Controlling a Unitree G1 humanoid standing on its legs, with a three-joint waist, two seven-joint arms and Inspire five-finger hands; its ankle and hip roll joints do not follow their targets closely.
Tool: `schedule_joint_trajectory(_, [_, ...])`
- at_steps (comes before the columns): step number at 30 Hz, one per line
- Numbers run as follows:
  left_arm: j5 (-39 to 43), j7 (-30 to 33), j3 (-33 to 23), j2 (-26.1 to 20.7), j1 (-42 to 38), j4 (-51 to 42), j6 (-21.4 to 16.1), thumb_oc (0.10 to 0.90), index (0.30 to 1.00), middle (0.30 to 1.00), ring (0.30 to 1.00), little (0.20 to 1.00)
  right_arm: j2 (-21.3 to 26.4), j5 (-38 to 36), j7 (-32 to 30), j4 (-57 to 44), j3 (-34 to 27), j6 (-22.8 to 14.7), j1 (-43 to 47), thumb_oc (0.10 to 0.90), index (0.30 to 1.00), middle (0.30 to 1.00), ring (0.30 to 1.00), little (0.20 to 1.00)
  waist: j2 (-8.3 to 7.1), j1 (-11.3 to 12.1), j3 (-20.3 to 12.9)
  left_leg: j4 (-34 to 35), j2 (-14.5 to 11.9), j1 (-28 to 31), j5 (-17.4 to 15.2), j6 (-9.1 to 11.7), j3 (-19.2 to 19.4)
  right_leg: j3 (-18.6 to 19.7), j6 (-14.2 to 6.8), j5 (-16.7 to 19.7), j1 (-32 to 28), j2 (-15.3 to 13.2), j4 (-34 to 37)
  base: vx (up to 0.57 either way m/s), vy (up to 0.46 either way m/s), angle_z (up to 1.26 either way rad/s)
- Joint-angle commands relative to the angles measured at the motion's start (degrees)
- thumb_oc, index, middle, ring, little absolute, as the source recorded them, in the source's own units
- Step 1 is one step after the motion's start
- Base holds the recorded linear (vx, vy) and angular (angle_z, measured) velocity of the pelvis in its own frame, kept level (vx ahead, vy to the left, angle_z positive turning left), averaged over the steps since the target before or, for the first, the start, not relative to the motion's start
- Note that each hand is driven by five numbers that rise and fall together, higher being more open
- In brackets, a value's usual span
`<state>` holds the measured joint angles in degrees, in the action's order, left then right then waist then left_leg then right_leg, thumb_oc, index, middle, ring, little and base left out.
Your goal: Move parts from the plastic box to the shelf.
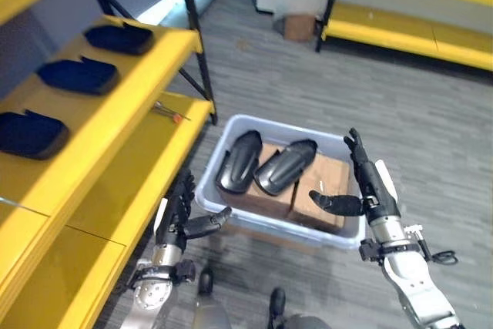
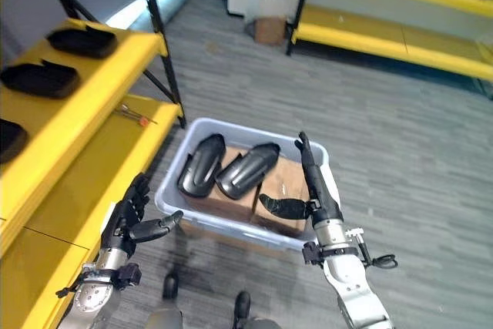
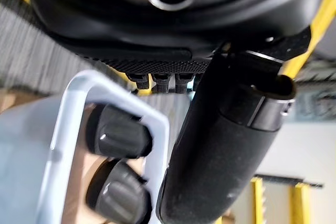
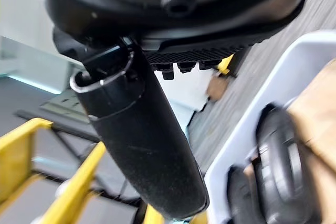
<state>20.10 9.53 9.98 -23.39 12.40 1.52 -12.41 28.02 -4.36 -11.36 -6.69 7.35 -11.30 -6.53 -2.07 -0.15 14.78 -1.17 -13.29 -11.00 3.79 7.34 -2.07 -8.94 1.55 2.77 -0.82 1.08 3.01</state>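
Standing over the grey floor, I see the pale plastic box in the middle of the frame, just right of the yellow shelf that runs down the left side. 2 dark curved parts lie side by side inside the box, resting on brown cardboard: the left part and the right part, touching or nearly so along their long edges. Both lean toward the upper right.

On the shelf's upper level, in the upper left of the frame, 3 more dark parts sit in a row, well apart from each other: the far one, the middle one and the near one. On the lower level a small red-handled tool lies near the edge.

The left hand hangs at the lower left, just outside the box's near left corner, with its fingers spread apart and relaxed and its thumb pointing toward the box wall; it holds nothing. The right hand stands upright over the box's right rim, fingers straight and pointing up, thumb stretched out across the cardboard; it also holds nothing.

A second yellow shelf crosses the upper right of the frame, and a small brown box sits on the floor beside it.
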Motion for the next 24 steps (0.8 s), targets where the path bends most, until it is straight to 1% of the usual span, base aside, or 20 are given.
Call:
schedule_joint_trajectory(1, [0.23,0.17,-3.17,-2.53,-4.03,-8.05,-6.49,0.9,1.0,1.0,1.0,1.0,1.7,2.32,-3.39,-5.91,-4.33,-5.92,3.78,0.9,1.0,1.0,1.0,1.0,-0.31,-0.02,-3.17,-3.91,2.67,1.59,0.02,-1.95,2.52,1.9,-8.03,-2.83,0.52,-8.66,-2.67,0.06,0.319,-0.43])
schedule_joint_trajectory(3, [0.32,1.26,-4.07,-4.21,-4.82,-8.66,-6.98,0.9,1.0,1.0,1.0,1.0,1.53,3.21,-3.63,-4.85,-3.19,-4.89,6.69,0.9,1.0,1.0,1.0,1.0,-0.78,-0.3,-1.11,-4.27,4.28,-0.04,-0.98,-3.08,6.21,4.76,-9.37,-0.44,4.95,-11.05,-2.79,-0.04,0.304,-0.71])
schedule_joint_trajectory(4, [0.32,1.27,-4.13,-4.24,-4.9,-8.65,-6.97,0.9,1.0,1.0,1.0,1.0,1.49,3.23,-3.66,-4.76,-3.14,-4.9,6.85,0.9,1.0,1.0,1.0,1.0,-0.87,-0.21,-1.19,-4.36,4.31,-0.24,-1.0,-3.13,6.36,4.93,-9.42,-0.4,5.23,-11.11,-2.86,-0.11,0.191,-0.76])
schedule_joint_trajectory(5, [-0.03,2.1,-4.36,-4.88,-5.67,-8.8,-7.23,0.9,1.0,1.0,1.0,1.0,1.4,3.62,-4.18,-4.35,-2.4,-4.49,8.43,0.9,1.0,1.0,1.0,1.0,-0.98,-0.31,0.16,-4.99,4.93,-1.79,-1.15,-3.25,7.07,5.07,-9.69,0.5,7.2,-11.94,-2.87,-0.08,0.115,-0.66])
schedule_joint_trajectory(9, [-1.03,4.32,-3.47,-4.74,-7.73,-8.5,-7.32,0.9,1.0,1.0,1.0,1.0,0.23,4.72,-5.35,-2.41,1.01,-3.46,13.38,0.9,1.0,1.0,1.0,1.0,-1.44,0.02,2.75,-6.39,6.48,-4.81,-1.9,-4.17,7.32,5.72,-10.67,2.29,10.21,-13.36,-2.75,-0.06,0.1,0.03])
schedule_joint_trajectory(14, [-1.23,4.94,-3.07,-4.51,-8.71,-8.55,-7.21,0.9,1.0,1.0,1.0,1.0,-0.45,5.39,-6.0,-0.78,3.3,-2.82,16.27,0.9,1.0,1.0,1.0,1.0,-1.62,0.41,3.92,-6.99,6.93,-6.69,-1.75,-4.25,7.3,5.48,-10.88,2.95,11.72,-13.81,-2.73,-0.02,0.022,0.03])
schedule_joint_trajectory(15, [-1.32,5.37,-2.68,-4.36,-9.17,-8.61,-7.12,0.9,1.0,1.0,1.0,1.0,-1.12,5.74,-6.22,-0.15,4.83,-2.37,17.88,0.9,1.0,1.0,1.0,1.0,-1.8,0.78,4.53,-6.96,7.1,-7.21,-1.71,-4.4,7.08,5.42,-10.94,3.19,12.17,-13.87,-2.62,-0.02,0.016,0.12])
schedule_joint_trajectory(18, [-1.35,6.0,-2.46,-4.1,-9.79,-8.63,-6.95,0.9,1.0,1.0,1.0,1.0,-1.85,6.55,-6.79,0.54,6.29,-1.96,19.73,0.9,1.0,1.0,1.0,1.0,-1.94,1.22,5.46,-7.18,7.27,-8.24,-1.5,-4.52,6.66,4.88,-10.95,3.35,12.72,-14.0,-2.76,-0.02,0.014,0.11])
schedule_joint_trajectory(21, [-1.5,6.5,-2.26,-4.05,-10.2,-8.62,-6.77,0.9,1.0,1.0,1.0,1.0,-2.09,7.75,-7.18,1.08,7.43,-1.49,21.13,0.9,1.0,1.0,1.0,1.0,-1.98,1.6,6.01,-7.4,7.32,-8.85,-1.51,-4.6,6.3,4.66,-10.92,3.46,12.95,-14.1,-2.77,-0.02,0.006,0.06])
schedule_joint_trajectory(24, [-1.83,7.15,-2.13,-4.19,-10.8,-8.75,-6.65,0.9,1.0,1.0,1.0,1.0,-2.24,10.55,-7.92,1.9,9.21,-0.75,23.24,0.9,1.0,1.0,1.0,1.0,-2.09,2.34,6.98,-7.5,7.61,-9.53,-1.41,-4.7,5.8,4.22,-10.95,3.67,13.29,-14.18,-2.74,-0.02,0.01,0.1])
